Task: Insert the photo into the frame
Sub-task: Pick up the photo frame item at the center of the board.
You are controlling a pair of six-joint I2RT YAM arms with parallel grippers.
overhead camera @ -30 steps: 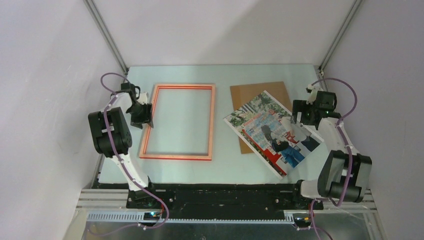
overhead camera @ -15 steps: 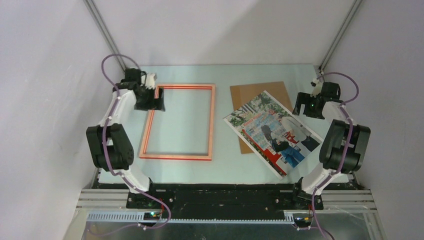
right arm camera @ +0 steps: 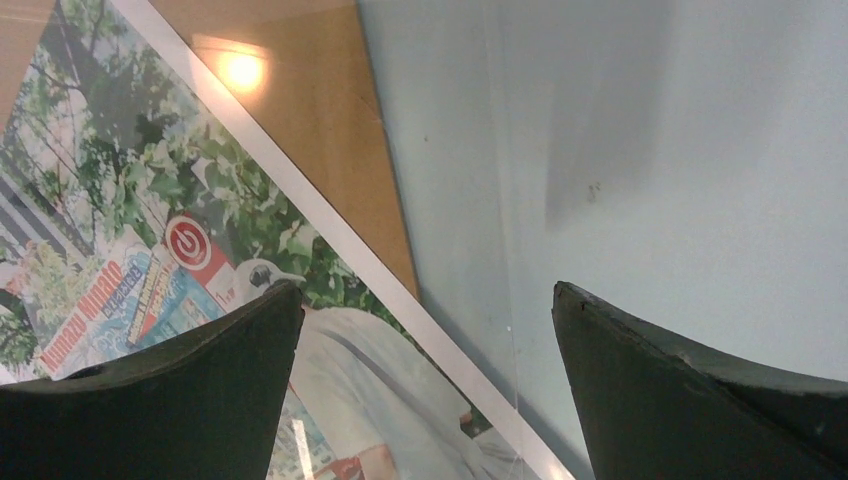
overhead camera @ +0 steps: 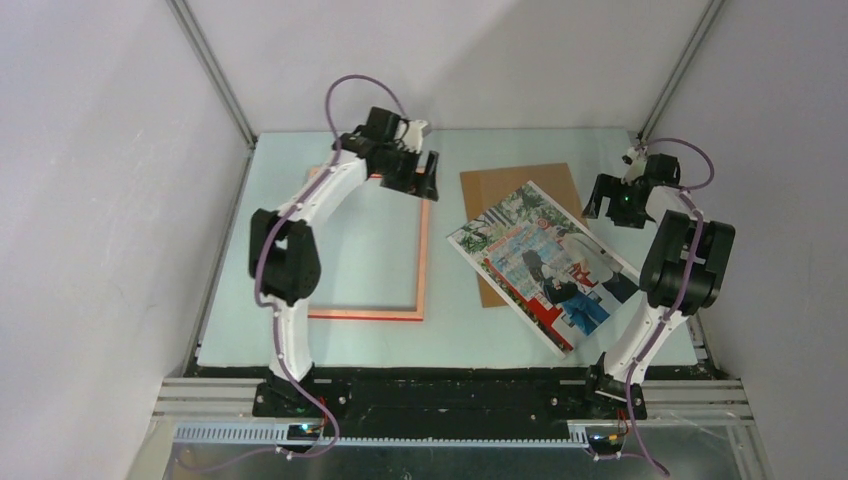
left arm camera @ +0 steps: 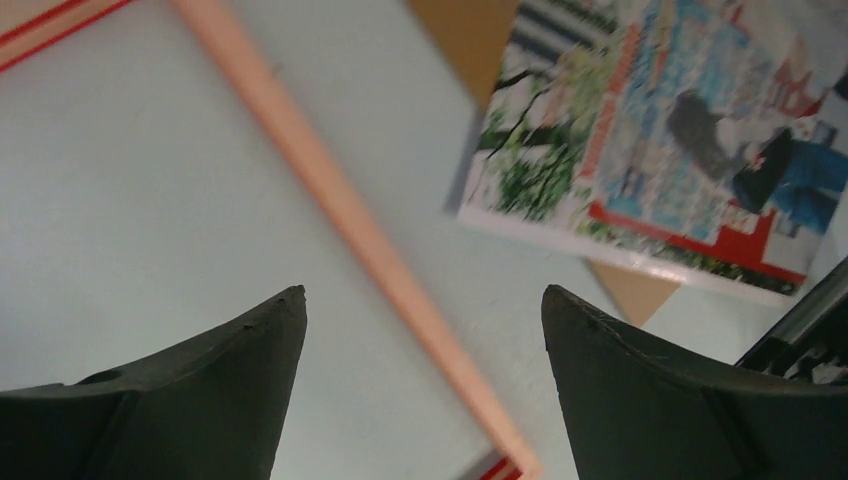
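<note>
The frame (overhead camera: 424,250) lies flat on the left half of the table, its pale orange-pink face up with red edges. In the left wrist view one of the frame's rails (left arm camera: 350,225) runs diagonally between my fingers. My left gripper (overhead camera: 418,180) hovers open over the frame's far right corner, holding nothing (left arm camera: 425,300). The photo (overhead camera: 545,262) lies picture side up and skewed on the right, partly over a brown backing board (overhead camera: 520,183). My right gripper (overhead camera: 613,207) is open above the photo's far right edge (right arm camera: 150,220), empty (right arm camera: 428,295).
The brown backing board (right arm camera: 300,120) sticks out past the photo's far side. A faint straight line and a glare spot over the photo and board suggest a clear sheet on top. White walls close in the pale table (overhead camera: 450,335) on three sides.
My left arm swung from the frame's left side across to its far right corner, and its jaws opened wider. My right gripper came down a little and toward the far side.
</note>
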